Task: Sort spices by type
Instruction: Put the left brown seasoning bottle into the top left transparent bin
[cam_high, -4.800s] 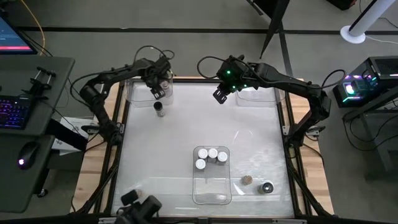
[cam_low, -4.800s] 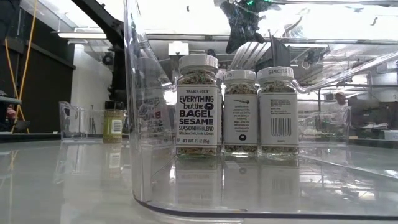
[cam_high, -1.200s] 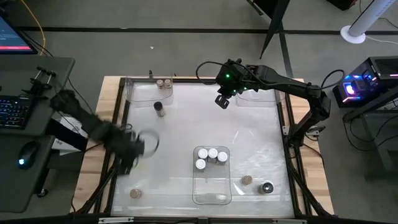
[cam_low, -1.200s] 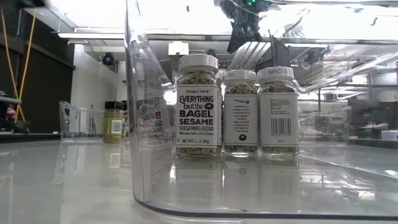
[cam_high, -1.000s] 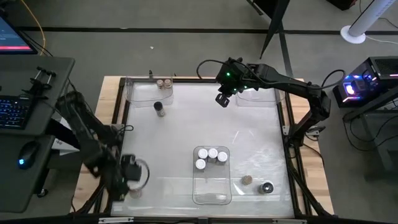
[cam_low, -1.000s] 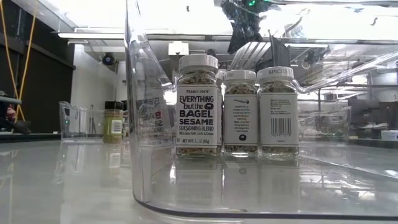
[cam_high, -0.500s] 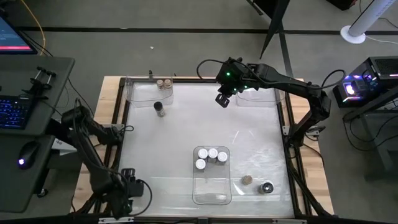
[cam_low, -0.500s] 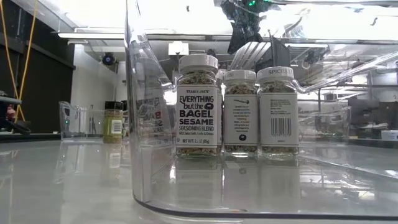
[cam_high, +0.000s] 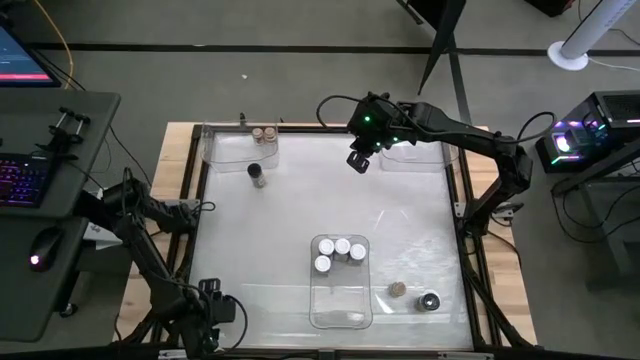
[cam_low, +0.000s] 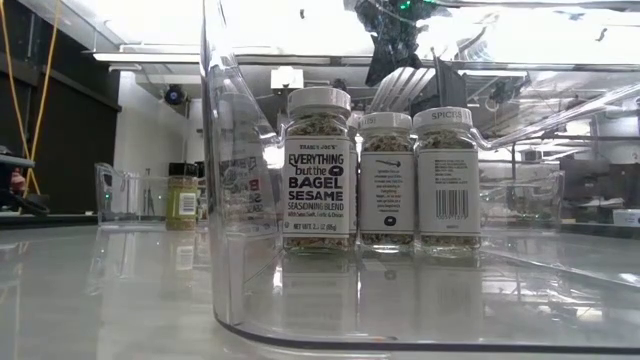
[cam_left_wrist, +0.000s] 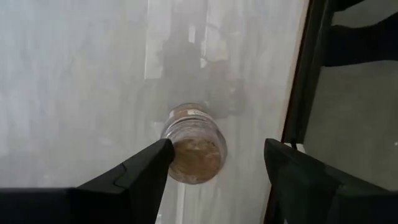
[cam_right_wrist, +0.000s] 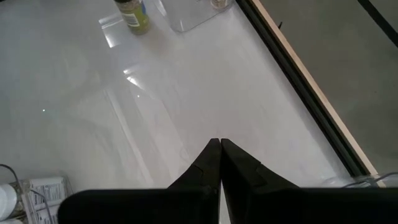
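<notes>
A tan-capped spice jar (cam_left_wrist: 194, 152) stands upside down on the table near its near left corner. My left gripper (cam_left_wrist: 217, 149) hangs open over it, pointing down, one finger on each side of the jar and apart from it. In the high view this gripper (cam_high: 214, 312) covers the jar. My right gripper (cam_high: 357, 160) is shut and hovers over the far middle of the table, touching nothing. Four white-capped jars (cam_high: 338, 252) stand in the clear middle tray (cam_high: 340, 305). Two tan-capped jars (cam_high: 263, 133) stand in the far left tray (cam_high: 228, 150).
A dark-capped jar (cam_high: 257, 174) stands just in front of the far left tray. A tan-capped jar (cam_high: 397, 289) and a dark jar (cam_high: 428, 301) sit near the near right corner. Another clear tray (cam_high: 412, 153) stands far right. The table's dark frame rail (cam_left_wrist: 305, 87) runs beside the left gripper.
My left gripper has gone toward the table's near edge and down, and now stands over the tan-capped jar at the near left corner, its fingers still open. The jars have not moved.
</notes>
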